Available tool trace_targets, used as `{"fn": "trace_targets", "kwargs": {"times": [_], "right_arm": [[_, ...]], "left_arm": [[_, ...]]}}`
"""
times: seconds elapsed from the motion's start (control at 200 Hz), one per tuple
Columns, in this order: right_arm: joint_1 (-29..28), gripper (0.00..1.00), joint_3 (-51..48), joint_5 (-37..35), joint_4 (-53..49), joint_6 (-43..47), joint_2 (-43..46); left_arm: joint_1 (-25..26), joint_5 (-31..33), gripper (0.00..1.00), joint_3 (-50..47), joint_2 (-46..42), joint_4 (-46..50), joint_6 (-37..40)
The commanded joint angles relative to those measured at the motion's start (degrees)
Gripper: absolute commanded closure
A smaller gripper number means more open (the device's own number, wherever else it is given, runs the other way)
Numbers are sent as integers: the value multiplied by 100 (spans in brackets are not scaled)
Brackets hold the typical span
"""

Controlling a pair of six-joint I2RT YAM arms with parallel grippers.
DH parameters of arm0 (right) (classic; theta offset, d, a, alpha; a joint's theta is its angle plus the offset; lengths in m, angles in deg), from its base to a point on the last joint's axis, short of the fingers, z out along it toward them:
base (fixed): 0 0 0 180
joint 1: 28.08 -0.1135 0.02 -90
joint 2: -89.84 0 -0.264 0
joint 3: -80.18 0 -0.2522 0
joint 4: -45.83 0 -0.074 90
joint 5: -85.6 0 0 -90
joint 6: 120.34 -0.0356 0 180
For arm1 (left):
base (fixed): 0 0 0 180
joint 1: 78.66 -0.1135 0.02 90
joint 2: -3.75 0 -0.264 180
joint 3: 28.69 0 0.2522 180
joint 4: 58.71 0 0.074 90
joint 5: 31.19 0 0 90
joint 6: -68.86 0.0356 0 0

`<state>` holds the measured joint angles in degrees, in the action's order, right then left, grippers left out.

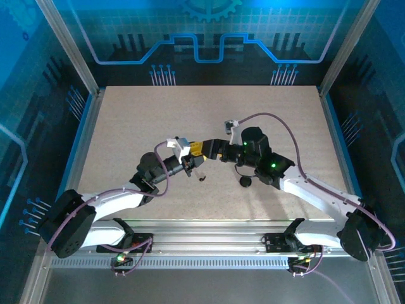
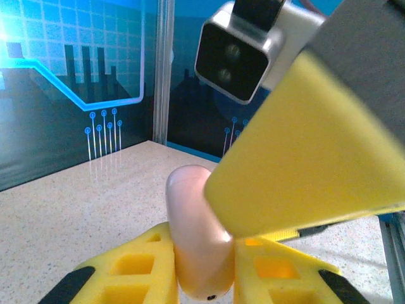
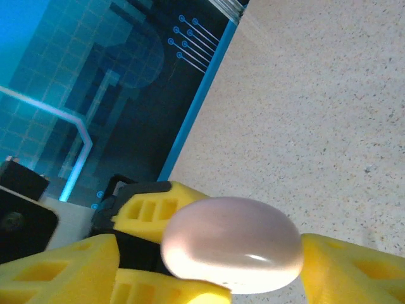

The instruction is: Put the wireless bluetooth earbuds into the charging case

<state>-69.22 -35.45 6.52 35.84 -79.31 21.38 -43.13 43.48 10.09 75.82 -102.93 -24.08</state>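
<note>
A pale pink, smooth oval shell with a small port hole at its end, the closed charging case (image 2: pixel 193 240) (image 3: pixel 231 244), is held in the air between both grippers. My left gripper (image 2: pixel 202 256) (image 1: pixel 192 161) is shut on its narrow sides. My right gripper (image 3: pixel 259 278) (image 1: pixel 206 151) meets it from the opposite side, its yellow fingers (image 2: pixel 304 158) open around the case's upper part. On the table below lies one tiny black earbud (image 1: pixel 203 178). A larger round black piece (image 1: pixel 245 181) lies to its right, under the right arm. What it is I cannot tell.
The speckled beige table (image 1: pixel 126 126) is walled by blue panels with aluminium posts (image 1: pixel 69 44). A rail (image 1: pixel 209 244) runs along the near edge by the arm bases. The right arm's purple cable (image 1: pixel 285 126) loops above the table.
</note>
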Motion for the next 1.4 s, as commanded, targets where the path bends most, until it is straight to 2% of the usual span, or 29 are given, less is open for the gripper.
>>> {"fn": "trace_targets", "kwargs": {"times": [0.0,0.115,0.29,0.42,0.59,0.845,1.086,1.396], "right_arm": [[-37,21,288,-226,-625,967,556],[172,17,239,-157,-1143,2104,1057],[587,17,270,824,-1900,4044,1337],[1000,18,270,2130,-2545,5715,1514],[1494,22,213,2603,-2961,6856,1670],[1672,35,355,3630,-3171,7552,1406],[1645,37,581,3976,-3286,7793,1020],[1597,47,904,4327,-3429,7995,627]], "left_arm": [[38,-193,84,188,-183,194,-58],[39,-451,84,168,-152,72,-201],[38,-1143,84,297,-182,76,-259],[35,-1607,84,444,-267,121,-247],[34,-2180,83,651,-343,351,-223],[37,-2621,83,798,-290,366,-275],[39,-2799,83,830,-255,321,-289],[39,-2883,83,865,-203,252,-362]]}}
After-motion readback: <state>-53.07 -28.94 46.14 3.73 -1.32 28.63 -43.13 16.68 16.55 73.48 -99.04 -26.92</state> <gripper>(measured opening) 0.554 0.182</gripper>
